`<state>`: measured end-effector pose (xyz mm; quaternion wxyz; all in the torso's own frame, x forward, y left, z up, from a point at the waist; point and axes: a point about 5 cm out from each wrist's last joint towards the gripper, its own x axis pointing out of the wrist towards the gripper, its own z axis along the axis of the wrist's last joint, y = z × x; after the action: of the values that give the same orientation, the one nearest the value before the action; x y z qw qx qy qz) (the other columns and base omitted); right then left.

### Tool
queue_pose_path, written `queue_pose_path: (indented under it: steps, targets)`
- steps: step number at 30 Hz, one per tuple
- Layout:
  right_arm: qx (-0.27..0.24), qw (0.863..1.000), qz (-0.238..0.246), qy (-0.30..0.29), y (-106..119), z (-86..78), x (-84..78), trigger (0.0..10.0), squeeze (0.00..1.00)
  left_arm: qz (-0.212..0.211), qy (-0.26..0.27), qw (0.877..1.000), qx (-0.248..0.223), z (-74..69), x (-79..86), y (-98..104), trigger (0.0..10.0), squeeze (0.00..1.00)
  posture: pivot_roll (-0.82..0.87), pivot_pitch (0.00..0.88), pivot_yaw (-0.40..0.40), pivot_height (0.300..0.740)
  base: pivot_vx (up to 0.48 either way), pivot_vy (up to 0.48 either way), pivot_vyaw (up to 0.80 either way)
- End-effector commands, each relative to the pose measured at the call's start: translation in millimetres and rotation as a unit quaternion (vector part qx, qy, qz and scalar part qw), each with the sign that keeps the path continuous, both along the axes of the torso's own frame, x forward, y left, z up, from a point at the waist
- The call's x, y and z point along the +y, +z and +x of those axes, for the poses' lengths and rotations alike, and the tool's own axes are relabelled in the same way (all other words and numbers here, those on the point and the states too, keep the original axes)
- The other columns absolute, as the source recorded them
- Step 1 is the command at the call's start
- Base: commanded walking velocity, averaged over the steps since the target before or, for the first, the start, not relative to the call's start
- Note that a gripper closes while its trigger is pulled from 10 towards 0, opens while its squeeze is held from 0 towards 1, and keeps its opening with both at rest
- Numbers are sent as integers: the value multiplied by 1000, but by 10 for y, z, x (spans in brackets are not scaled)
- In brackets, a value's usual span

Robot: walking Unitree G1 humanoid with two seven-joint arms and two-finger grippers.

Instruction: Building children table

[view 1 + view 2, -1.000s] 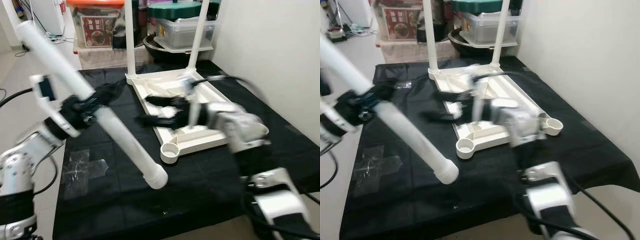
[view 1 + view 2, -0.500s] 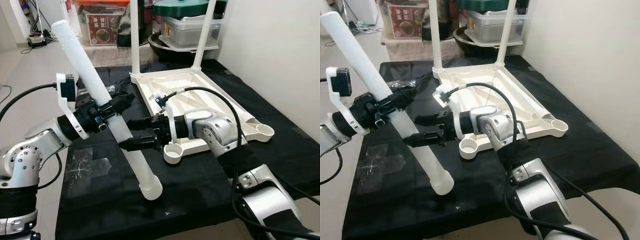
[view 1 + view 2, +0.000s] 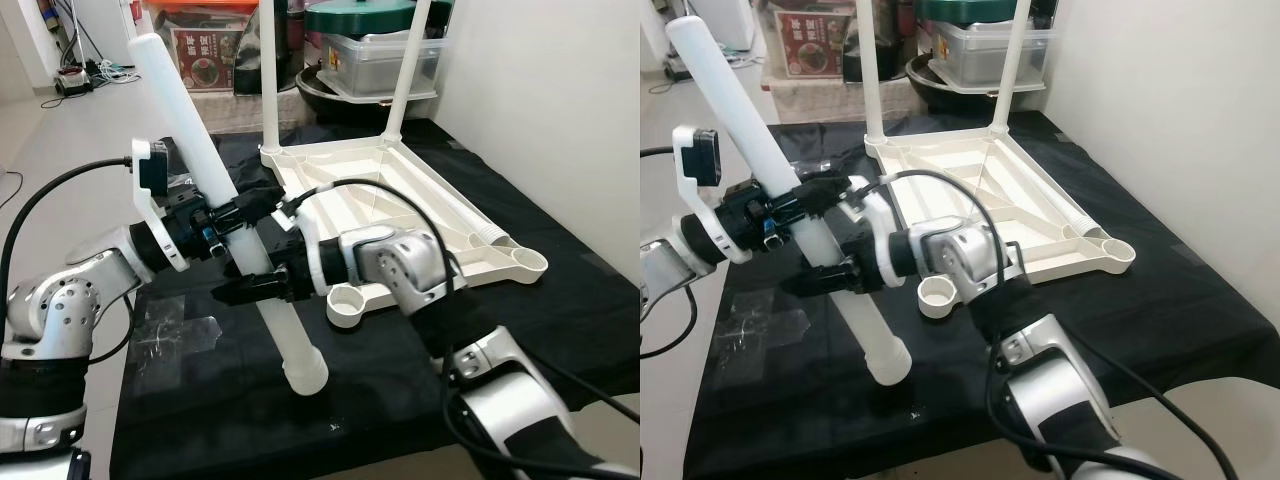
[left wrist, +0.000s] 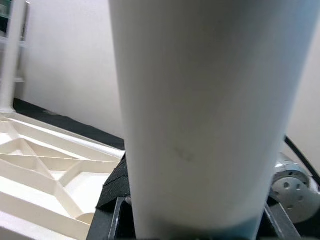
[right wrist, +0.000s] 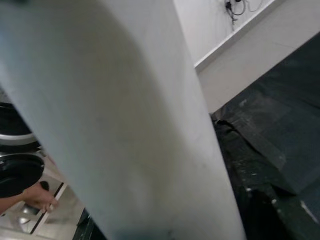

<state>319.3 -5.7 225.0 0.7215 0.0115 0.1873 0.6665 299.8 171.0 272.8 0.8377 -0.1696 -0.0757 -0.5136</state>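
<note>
The long white cylindrical plastic table leg [image 3: 215, 205] stands tilted over the black-covered counter [image 3: 380, 380], its flared lower end [image 3: 305, 372] down near the black cloth and its rounded upper end [image 3: 147, 45] leaning away toward my left. My left end effector [image 3: 238, 212] is clenched around the leg at about mid-length, its black fingers wrapping the tube from my left side. My right end effector [image 3: 250, 290] reaches across from the right and meets the same leg just below the left one; its black fingers lie against the tube, but I cannot tell whether they are closed on it. In both wrist views the white tube stands directly before the camera. Just to the right of the leg lies the cream-white rectangular plastic tabletop [image 3: 400, 215], turned underside up so that its ribbed bracing shows. Two empty round sockets sit at its near corners, one [image 3: 345, 303] near the leg's lower part and one [image 3: 527, 262] at the right. Two white legs already fitted, one [image 3: 268, 75] and another [image 3: 408, 65], rise from its far corners. Beyond the counter stand a clear plastic storage box with a dark green lid [image 3: 380, 50] and a box with an orange lid [image 3: 195, 35]; a white wall [image 3: 550, 110] runs along the right.
</note>
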Motion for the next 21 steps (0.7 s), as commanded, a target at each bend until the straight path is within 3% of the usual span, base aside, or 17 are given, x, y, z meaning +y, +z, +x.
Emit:
queue_pose_path:
  steps: [1,9,10,11,12,21]
  targets:
    - [0,1000,13,21,21,-73,98,0,0,-2,-10,1000,-7,-3,-64,17,0,0,-7,0,-53,740,0,0,0]
    - [-4,999,34,38,89,-108,61,0,0,0,-5,1000,-6,14,-47,-7,0,0,-11,0,-55,740,0,0,0]
    - [-4,999,36,37,108,-106,50,0,0,9,4,1000,-10,31,-49,-13,6118,0,-11,0,-55,740,0,0,0]
    - [-3,999,36,36,119,-106,43,0,0,15,11,1000,-13,42,-50,-17,6118,0,-11,0,-55,740,0,0,0]
    - [-3,999,38,31,143,-95,26,0,0,23,26,999,-18,76,-41,-15,10000,1000,-13,0,-54,740,0,0,0]
    - [-4,999,47,7,211,-39,-43,0,0,30,51,998,-39,96,34,72,10000,1000,-11,0,-54,740,0,0,0]
